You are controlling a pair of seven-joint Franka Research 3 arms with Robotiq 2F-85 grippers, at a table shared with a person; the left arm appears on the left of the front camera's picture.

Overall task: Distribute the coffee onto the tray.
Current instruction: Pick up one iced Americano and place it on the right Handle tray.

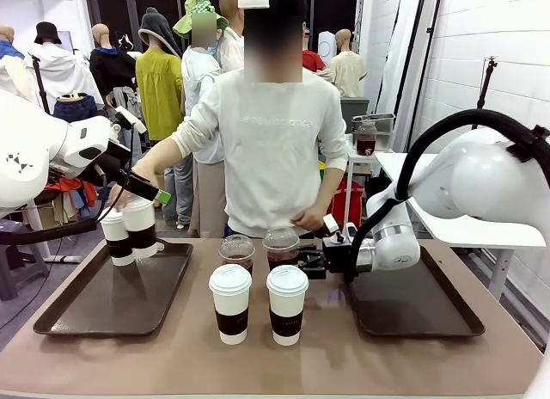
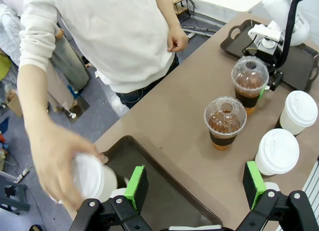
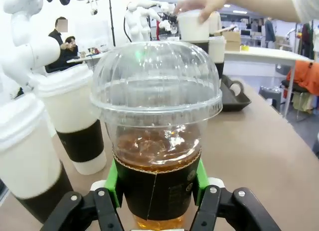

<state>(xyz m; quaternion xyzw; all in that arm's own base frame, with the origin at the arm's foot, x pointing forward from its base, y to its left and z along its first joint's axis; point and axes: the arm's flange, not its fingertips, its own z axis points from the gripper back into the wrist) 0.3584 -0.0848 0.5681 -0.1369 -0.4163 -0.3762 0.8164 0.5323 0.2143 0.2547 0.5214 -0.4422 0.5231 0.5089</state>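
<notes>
- Since the clear domed cup (image 3: 157, 141) of dark coffee stands upright between the green pads of the right gripper (image 3: 156, 183), the jaws are closed on its dark sleeve from both sides, low on the cup.
- Its long axis runs straight up from the table, so a level lift looks like the safe way to keep the coffee in.
- On the arm's own side of that gripper, close by, lies the empty right tray (image 1: 412, 309); the move ahead is probably a short pull back toward it.
- Just beyond the gripped cup, on its far side from the arm, stands the second clear cup (image 1: 237, 251).
- Two white paper cups (image 1: 230, 303) stand nearer the robot, close to the gripped cup.
- Well apart, the left gripper (image 2: 195, 181) hangs wide and empty over the left tray (image 2: 164, 191).
- Beside its fingers, the person's hand (image 2: 60, 161) holds a white cup (image 2: 94, 178) at that tray.
</notes>
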